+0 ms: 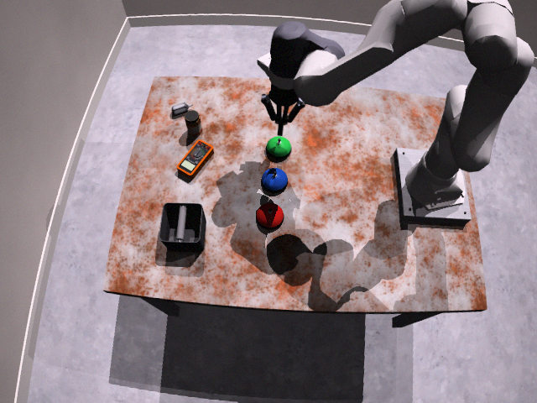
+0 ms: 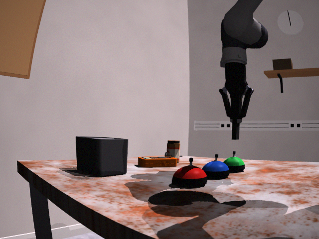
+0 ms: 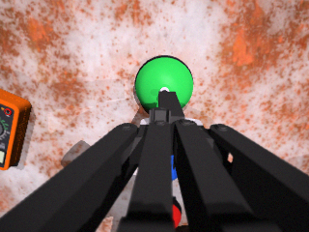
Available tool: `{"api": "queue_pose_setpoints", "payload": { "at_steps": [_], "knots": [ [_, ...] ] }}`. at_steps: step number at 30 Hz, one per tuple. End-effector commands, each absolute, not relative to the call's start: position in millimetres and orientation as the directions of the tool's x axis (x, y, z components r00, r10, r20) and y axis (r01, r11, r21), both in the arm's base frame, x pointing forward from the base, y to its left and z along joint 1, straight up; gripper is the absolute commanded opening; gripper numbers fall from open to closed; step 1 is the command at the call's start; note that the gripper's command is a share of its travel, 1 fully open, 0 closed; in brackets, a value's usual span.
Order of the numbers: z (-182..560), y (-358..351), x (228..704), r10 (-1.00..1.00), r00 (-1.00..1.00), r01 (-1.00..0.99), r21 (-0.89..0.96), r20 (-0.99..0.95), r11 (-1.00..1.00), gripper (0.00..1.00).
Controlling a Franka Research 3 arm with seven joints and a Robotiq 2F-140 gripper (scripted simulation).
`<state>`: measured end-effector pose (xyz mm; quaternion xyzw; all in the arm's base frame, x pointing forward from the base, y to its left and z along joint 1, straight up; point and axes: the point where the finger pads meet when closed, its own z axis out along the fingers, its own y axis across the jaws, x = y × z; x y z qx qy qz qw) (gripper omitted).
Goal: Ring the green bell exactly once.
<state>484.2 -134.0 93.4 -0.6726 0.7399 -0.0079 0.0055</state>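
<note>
The green bell (image 1: pixel 278 147) sits on the table at the far end of a row with a blue bell (image 1: pixel 273 179) and a red bell (image 1: pixel 269 215). Its small button stands up on top (image 2: pixel 234 153). My gripper (image 1: pixel 280 130) is shut and empty, pointing straight down. Its fingertips (image 2: pixel 235 135) hang right above the green bell's button with a clear gap between them. In the wrist view the shut fingertips (image 3: pixel 166 99) line up over the green bell (image 3: pixel 163 83).
An orange multimeter (image 1: pixel 195 157), a dark jar (image 1: pixel 192 122) and a small grey device (image 1: pixel 179 108) lie to the left of the bells. A black bin (image 1: pixel 182 225) holding a grey cylinder stands at the front left. The robot base (image 1: pixel 433 191) is at the right.
</note>
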Motion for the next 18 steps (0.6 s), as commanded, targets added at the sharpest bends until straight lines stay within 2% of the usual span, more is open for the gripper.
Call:
{"api": "queue_pose_setpoints", "payload": {
  "at_steps": [1,18],
  "knots": [
    [108,-133,479,-0.995,-0.100,-0.995,-0.001,0.001,0.100,0.10],
    [126,-133,479,-0.995,-0.100,-0.995,-0.001,0.001,0.100,0.10]
  ]
}}
